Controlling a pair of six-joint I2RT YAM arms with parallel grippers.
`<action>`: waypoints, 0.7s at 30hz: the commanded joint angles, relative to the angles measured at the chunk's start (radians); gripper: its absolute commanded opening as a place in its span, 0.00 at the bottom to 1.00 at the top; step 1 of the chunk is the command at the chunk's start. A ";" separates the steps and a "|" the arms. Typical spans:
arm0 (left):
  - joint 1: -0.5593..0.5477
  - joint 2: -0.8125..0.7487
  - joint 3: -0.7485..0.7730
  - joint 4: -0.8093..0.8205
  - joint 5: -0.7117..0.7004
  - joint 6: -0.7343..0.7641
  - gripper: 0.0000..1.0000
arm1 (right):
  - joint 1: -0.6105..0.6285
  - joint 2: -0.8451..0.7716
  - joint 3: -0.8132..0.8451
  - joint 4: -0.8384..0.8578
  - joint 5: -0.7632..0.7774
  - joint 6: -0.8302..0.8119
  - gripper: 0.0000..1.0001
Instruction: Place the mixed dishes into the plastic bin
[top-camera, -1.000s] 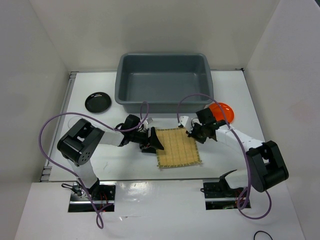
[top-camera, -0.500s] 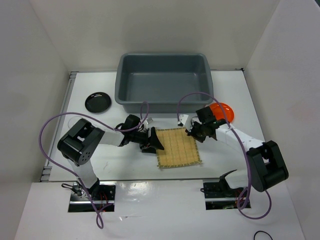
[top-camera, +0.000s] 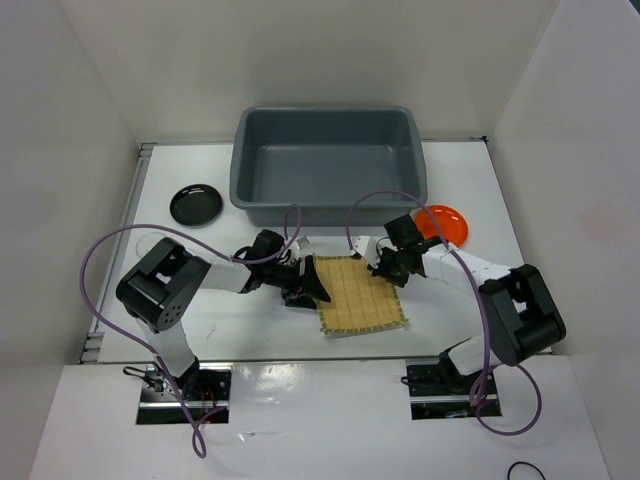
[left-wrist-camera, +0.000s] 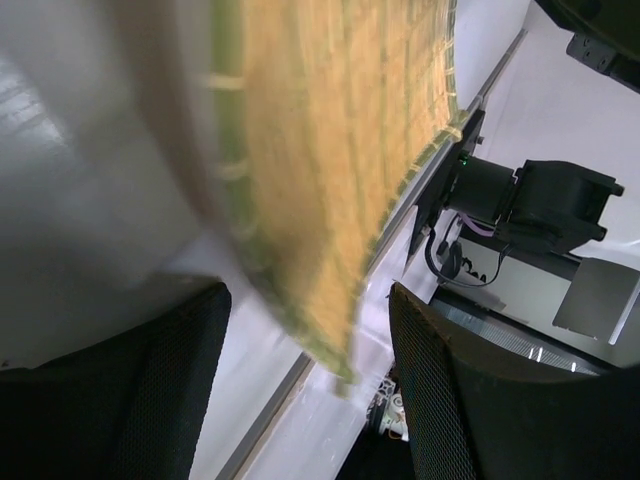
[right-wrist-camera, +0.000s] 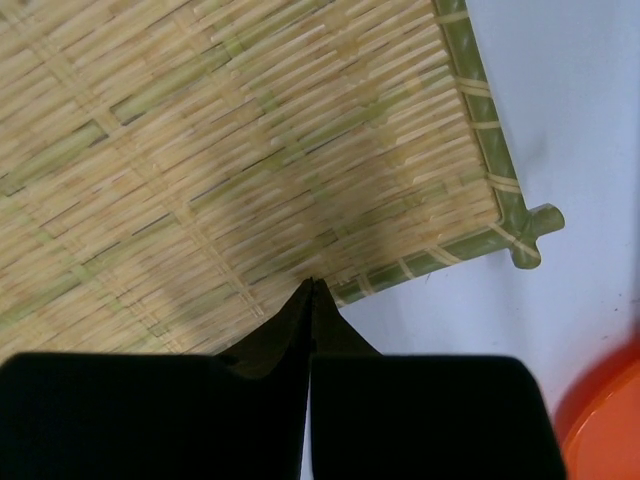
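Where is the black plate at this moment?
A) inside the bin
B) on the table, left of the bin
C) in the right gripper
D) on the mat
B: the black plate lies on the table to the left of the bin, outside it and well away from the mat.

The woven bamboo mat (top-camera: 362, 297) looks rough and matt (edges strip-bound); the plastic bin (top-camera: 325, 165) is smooth.
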 joint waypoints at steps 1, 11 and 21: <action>-0.020 0.041 -0.033 -0.144 -0.141 0.050 0.74 | 0.017 0.058 0.004 -0.036 0.024 -0.037 0.00; -0.029 0.022 0.056 -0.129 -0.101 0.020 0.44 | 0.017 0.083 0.025 -0.048 0.024 -0.038 0.00; -0.090 0.097 0.138 -0.093 -0.081 -0.025 0.05 | 0.017 0.034 -0.004 -0.039 0.015 -0.038 0.00</action>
